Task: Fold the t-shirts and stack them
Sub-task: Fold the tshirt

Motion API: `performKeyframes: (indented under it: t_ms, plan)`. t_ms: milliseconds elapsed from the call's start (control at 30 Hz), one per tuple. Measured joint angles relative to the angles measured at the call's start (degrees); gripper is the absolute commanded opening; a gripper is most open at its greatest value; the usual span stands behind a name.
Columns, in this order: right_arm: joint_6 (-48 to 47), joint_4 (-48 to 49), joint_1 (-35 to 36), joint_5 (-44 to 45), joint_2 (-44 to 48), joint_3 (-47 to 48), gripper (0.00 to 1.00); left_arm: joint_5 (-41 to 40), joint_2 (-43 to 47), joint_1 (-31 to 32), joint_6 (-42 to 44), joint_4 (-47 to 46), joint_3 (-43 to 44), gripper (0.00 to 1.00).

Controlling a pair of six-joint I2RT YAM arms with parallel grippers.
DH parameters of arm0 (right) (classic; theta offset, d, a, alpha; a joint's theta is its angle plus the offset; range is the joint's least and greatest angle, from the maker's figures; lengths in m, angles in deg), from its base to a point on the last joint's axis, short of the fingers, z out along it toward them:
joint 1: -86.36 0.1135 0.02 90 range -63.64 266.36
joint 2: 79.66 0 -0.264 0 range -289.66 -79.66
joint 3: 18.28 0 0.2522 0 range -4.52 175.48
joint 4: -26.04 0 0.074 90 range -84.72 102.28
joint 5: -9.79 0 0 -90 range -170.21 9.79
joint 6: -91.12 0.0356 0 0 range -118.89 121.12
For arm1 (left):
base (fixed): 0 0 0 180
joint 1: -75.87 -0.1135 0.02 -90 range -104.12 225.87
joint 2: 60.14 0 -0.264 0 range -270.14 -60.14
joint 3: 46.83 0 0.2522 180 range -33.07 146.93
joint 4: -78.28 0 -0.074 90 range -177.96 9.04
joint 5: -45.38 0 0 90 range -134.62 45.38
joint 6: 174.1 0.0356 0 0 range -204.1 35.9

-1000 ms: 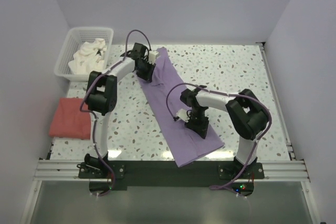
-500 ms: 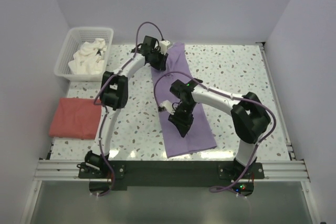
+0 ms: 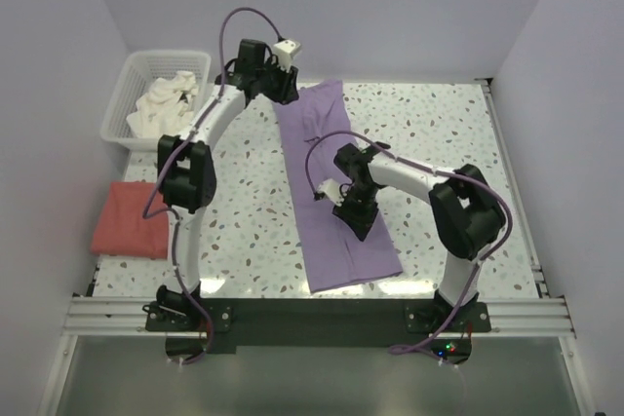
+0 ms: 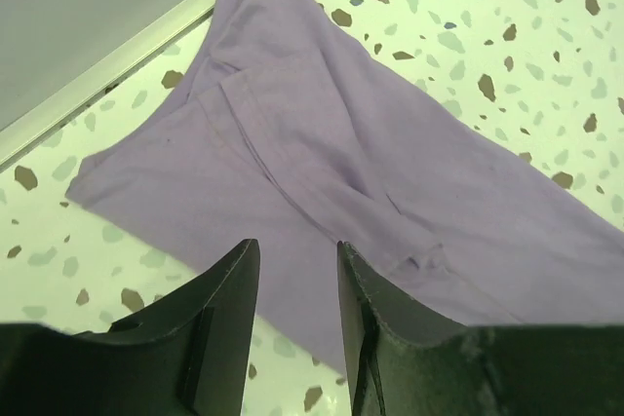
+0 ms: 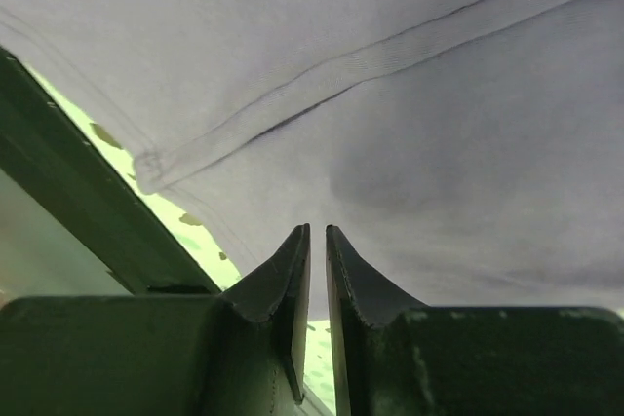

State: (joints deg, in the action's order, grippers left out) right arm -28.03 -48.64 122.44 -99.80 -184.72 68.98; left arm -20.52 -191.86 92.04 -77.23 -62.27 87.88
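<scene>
**Lilac shirt swung straight; left jaws let go**

Swung round from its earlier slant, the lilac t-shirt (image 3: 317,143) now lies as a long folded strip running almost straight from the far edge of the desk (image 3: 439,143) to the near edge. The left gripper (image 3: 285,90), which sat on the shirt's far end a second ago, has lifted and hangs just above that end. In the left wrist view its jaws stand apart with nothing between them, and the shirt's far corner and seams lie flat below.

The right gripper (image 3: 359,224) has shifted slightly and hovers just over the near half of the strip. In the right wrist view its jaws are drawn nearly together with only a thin slit between them, their tips just above the cloth; no fabric is pinched.

At the desk's left edge lies the coral-red t-shirt (image 3: 132,219), folded, well apart from the lilac one. Beyond it stands a white basket (image 3: 122,104) holding white cloth (image 3: 166,104).
</scene>
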Motion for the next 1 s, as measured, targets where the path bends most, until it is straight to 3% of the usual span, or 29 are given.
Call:
performKeyframes:
  t_ms: [233, 500, 667, 733, 867, 1000]
  plan:
    - [0.7, 2.3, 4.8, 2.0, -4.7, -4.1, 0.15, 1.8, 7.2, -0.8, 0.0, 0.3, -9.9, 0.43]
    - [6.3, 4.1, 10.3, -4.5, -6.3, -2.8, 0.18, 4.0, 9.4, -0.9, 0.0, 2.4, -24.4, 0.43]
    - [7.6, 6.8, 11.1, -5.4, -5.4, -1.4, 0.34, 5.6, 14.4, -1.5, 1.3, 3.8, -31.0, 0.48]
    - [7.3, 6.9, 10.7, -4.7, -2.3, -1.4, 0.39, 7.0, 18.4, -2.3, 2.8, 4.1, -33.2, 0.50]
    - [5.3, 8.5, 10.4, -1.6, 11.9, -1.7, 0.63, 9.7, 31.6, -4.1, 8.1, 3.0, -41.0, 0.52]
    - [-0.3, 13.6, 10.4, 0.7, 32.1, -6.1, 0.69, 13.2, 48.3, -4.3, 15.6, 1.9, -52.3, 0.53]
